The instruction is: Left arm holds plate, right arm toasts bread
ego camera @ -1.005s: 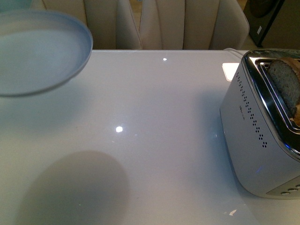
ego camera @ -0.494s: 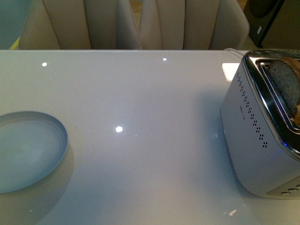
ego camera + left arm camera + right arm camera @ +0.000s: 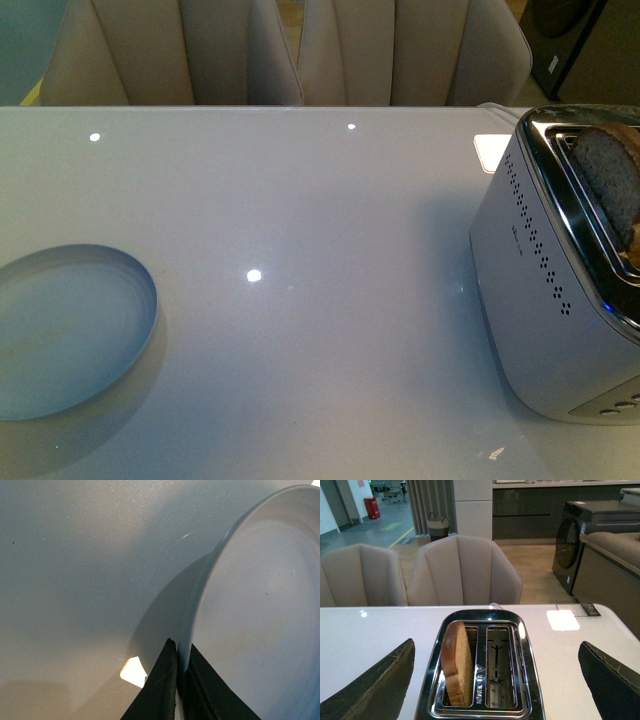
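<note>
The pale blue-grey plate hangs low over the white table at its left side, casting a shadow beneath it; whether it touches the table I cannot tell. In the left wrist view my left gripper is shut on the plate, one black finger on each side of its rim. The bread stands upright in one slot of the silver toaster at the right. My right gripper hovers open above the toaster, its fingers far apart on either side of it. The bread fills one slot and the other slot holds nothing.
Beige chairs stand behind the table's far edge. A white square patch lies on the table beyond the toaster. A lamp's small white reflection shows on the table beside the left fingers. A dark appliance stands in the room behind.
The plate came down from high at the upper left to low over the table's left side, then shifted slightly right. Toaster and bread have not moved.
</note>
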